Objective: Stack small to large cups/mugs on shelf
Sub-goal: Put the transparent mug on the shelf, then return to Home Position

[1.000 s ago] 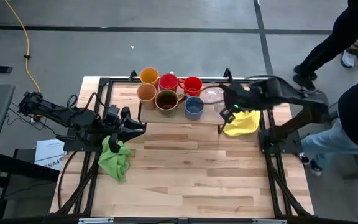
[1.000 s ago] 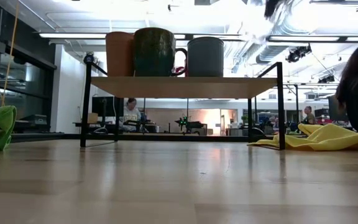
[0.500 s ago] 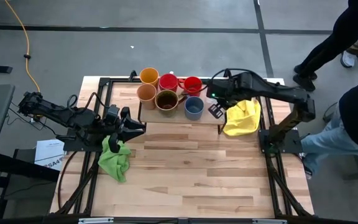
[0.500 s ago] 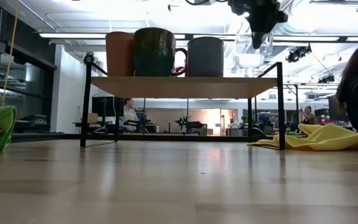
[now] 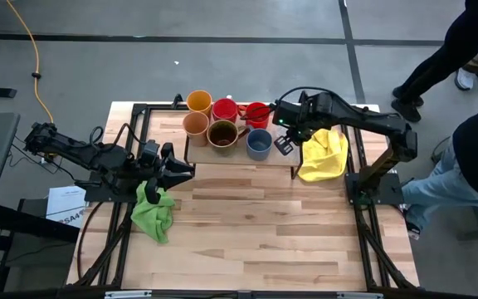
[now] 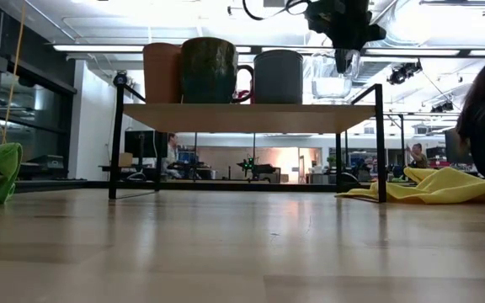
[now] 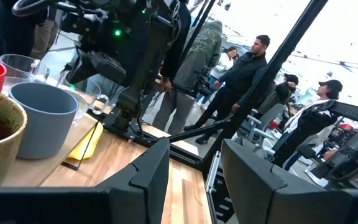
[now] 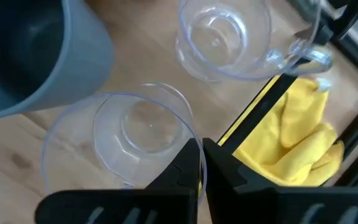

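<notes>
I have the right gripper (image 5: pixel 285 143) over the right end of the shelf (image 5: pixel 231 154); its jaws are pinched together on the rim of a clear glass (image 8: pixel 129 134), which hangs just above the board beside the blue-grey mug (image 5: pixel 259 144); a second clear glass (image 8: pixel 225 37) stands just beyond it; the yellow cloth (image 5: pixel 324 158) lies on the tabletop (image 5: pixel 256 224) off that end. The other cups sit on the shelf: yellow-orange (image 5: pixel 199 101), tan (image 5: pixel 196 124), two red mugs (image 5: pixel 225 109), brown mug (image 5: pixel 222 133). My left gripper (image 5: pixel 181 169) waits near the green cloth (image 5: pixel 154 209), jaws partly apart, holding nothing.
</notes>
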You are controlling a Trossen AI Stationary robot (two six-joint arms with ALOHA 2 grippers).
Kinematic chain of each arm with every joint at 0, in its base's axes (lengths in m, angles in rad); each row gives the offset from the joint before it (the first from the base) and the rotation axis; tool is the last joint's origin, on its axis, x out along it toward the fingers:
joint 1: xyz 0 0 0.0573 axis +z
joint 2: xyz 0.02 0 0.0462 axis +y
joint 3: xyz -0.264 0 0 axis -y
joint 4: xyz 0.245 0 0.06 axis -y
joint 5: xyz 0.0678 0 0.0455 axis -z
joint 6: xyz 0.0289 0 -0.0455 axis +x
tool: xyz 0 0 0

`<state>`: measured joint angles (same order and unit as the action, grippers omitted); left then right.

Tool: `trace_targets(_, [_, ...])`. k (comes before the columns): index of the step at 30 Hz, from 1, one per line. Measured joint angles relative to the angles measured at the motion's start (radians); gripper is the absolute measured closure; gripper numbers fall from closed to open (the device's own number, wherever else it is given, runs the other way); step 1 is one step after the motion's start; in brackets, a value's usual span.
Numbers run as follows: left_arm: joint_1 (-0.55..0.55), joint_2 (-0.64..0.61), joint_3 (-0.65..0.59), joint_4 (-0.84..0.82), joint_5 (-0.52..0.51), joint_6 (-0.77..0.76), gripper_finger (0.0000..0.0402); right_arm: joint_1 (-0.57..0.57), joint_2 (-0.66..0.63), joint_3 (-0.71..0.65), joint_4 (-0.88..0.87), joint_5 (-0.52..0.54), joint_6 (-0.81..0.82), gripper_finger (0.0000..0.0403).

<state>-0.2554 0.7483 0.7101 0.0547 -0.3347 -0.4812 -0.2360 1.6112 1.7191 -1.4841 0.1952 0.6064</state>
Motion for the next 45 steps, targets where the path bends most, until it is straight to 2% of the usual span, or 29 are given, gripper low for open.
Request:
trace_targets(5, [0.0,0.0,0.0,0.0,0.0,0.0,0.0268,-0.016,0.0,0.0,0.0,-0.047,0.025,0.0403])
trace_targets(17, [0.0,0.0,0.0,0.0,0.001,-0.021,0.0268,-0.027,0.0,0.0,0.001,-0.047,0.048,0.0402])
trace_targets(32, [0.0,0.0,0.0,0.0,0.001,-0.023,0.0268,-0.027,0.0,0.0,0.02,-0.046,0.048,0.0342])
trace_targets(38, [0.0,0.0,0.0,0.0,0.001,-0.023,0.0268,-0.028,0.0,0.0,0.032,0.014,0.032,0.0338])
trace_targets(45, [0.0,0.0,0.0,-0.001,0.001,-0.023,0.0268,-0.028,-0.034,0.0,0.002,-0.006,-0.052,0.0338])
